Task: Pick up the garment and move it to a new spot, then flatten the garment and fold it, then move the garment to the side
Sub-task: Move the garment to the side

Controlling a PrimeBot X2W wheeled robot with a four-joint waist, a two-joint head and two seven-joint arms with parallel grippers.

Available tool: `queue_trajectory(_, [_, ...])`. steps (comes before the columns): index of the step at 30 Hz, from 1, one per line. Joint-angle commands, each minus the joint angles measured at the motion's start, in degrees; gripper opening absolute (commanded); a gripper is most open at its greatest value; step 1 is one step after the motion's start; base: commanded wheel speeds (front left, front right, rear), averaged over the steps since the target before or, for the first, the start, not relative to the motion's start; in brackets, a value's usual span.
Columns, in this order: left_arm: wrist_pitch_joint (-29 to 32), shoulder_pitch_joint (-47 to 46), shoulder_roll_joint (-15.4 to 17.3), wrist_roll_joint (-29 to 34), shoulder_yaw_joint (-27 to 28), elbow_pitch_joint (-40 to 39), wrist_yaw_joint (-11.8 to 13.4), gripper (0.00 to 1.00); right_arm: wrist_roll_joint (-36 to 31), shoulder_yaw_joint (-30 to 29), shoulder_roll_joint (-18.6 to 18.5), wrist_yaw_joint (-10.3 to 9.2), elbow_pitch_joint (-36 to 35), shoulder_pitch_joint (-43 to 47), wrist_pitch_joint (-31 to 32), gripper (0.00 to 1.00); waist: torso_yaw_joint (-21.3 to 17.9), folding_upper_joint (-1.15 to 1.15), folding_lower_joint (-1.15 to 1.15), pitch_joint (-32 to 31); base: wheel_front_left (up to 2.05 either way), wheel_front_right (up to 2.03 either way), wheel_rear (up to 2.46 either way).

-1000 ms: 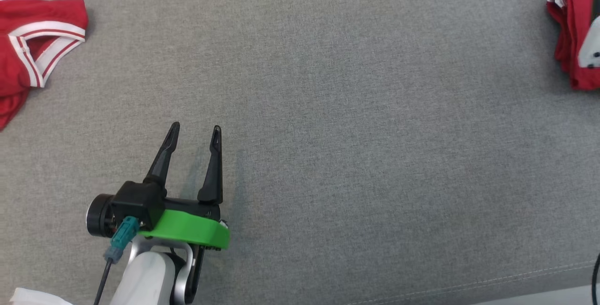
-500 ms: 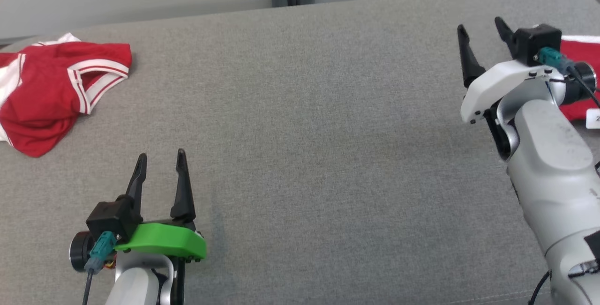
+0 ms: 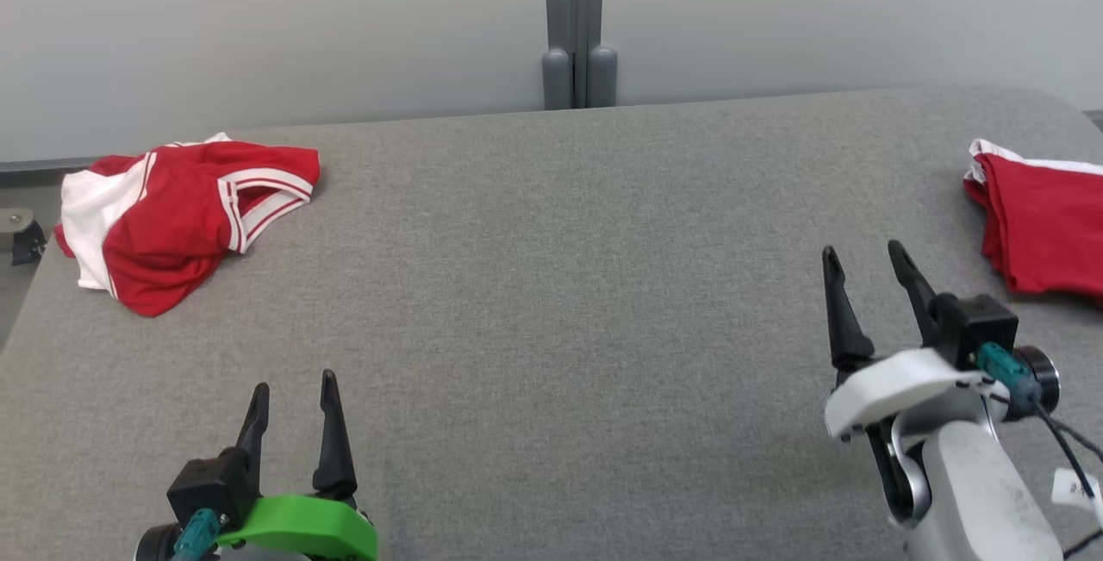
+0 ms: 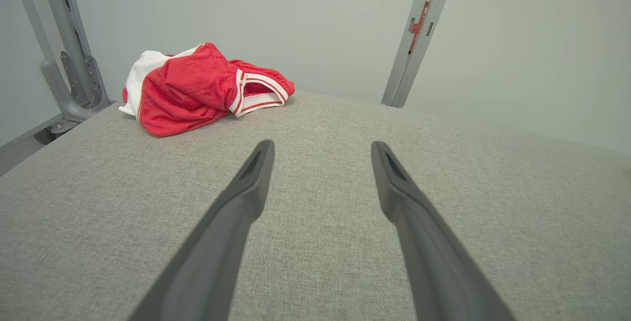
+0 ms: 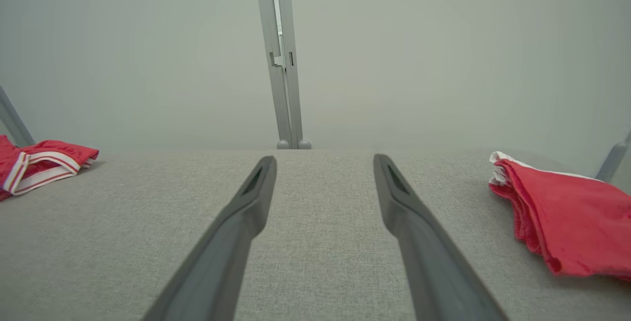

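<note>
I find the left pincer [image 3: 294,382] low at the near left of the grey cloth-covered counter [image 3: 569,285]. Its two dark fingers stand apart and point toward the far edge, with nothing between them. The right pincer [image 3: 863,247] is over the near right of the counter, reaching further out than the left. Its fingers are likewise spread and hold nothing. Both wrist views show bare grey cloth in the gap between the fingers. A crumpled garment [image 3: 172,216], red with white panels and red-and-white striped trim, lies bunched at the far left corner of the counter, close to the far edge. It is well apart from the left pincer and nothing touches it. A folded garment [image 3: 1047,233], red with a white edge along its far side, lies flat at the right side of the counter, partly cut off by the head view's border. It sits near the right pincer, off to that pincer's right, and is clear of the fingers. Behind the counter stands a pale wall with a grey upright post [image 3: 579,27] at its middle.
</note>
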Motion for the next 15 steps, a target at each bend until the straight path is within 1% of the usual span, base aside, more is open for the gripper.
queue_trajectory(1, [-0.07,1.26,-0.12,0.31,0.0,-0.32,-0.19,1.0,-0.87,-0.28,0.25,-0.1,-2.09,3.01,-0.16,1.0,1.13,0.0,0.0,-1.24,0.0,0.0,0.0])
queue_trajectory(3, [-0.08,2.21,-0.42,0.31,-0.07,-0.64,-0.19,1.0,-0.66,0.34,0.54,-0.1,-4.84,6.43,-0.14,1.0,1.26,0.0,0.0,-1.49,0.0,0.0,0.0])
queue_trajectory(4, [-0.08,2.67,-0.55,0.29,-0.03,-0.81,-0.15,1.0,0.78,1.1,0.6,-0.1,-6.31,7.94,-0.14,1.0,1.32,0.0,0.0,-1.6,0.0,0.0,0.0])
queue_trajectory(8, [-0.08,4.0,-0.94,0.46,0.04,-1.08,-0.09,1.0,2.83,3.52,0.61,-0.1,-10.27,12.03,0.71,1.0,1.2,0.0,0.0,-1.96,0.0,0.0,0.0])
queue_trajectory(15, [-0.08,4.61,-1.23,0.77,0.09,-1.06,-0.3,1.0,4.62,5.23,0.58,-0.1,-13.89,15.6,1.9,1.0,1.02,0.0,0.0,-2.12,0.0,0.0,0.0])
